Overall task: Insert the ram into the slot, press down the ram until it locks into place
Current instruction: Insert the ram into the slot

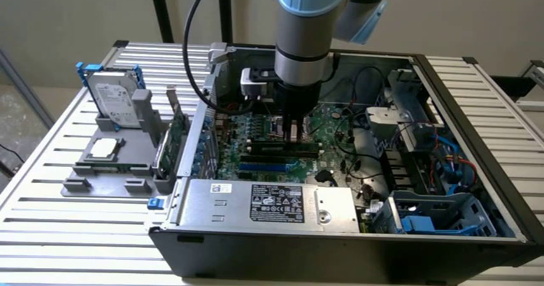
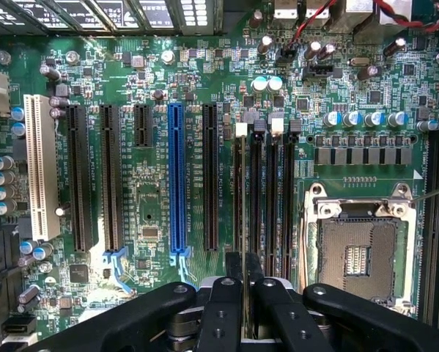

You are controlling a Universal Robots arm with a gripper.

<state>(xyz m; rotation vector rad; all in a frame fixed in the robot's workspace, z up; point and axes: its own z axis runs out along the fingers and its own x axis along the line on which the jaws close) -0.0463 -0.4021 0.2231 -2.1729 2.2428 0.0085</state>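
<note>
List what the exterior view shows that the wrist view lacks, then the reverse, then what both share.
Exterior view: the robot arm, the power supply, the hard drive on a grey fixture at the exterior view's left. Wrist view: the white slot. Both: the motherboard, the square processor socket, the blue slot, the black memory sockets, the gripper near them.

Power supply label [image 1: 278, 204], hard drive label [image 1: 114, 100], print unreadable
</note>
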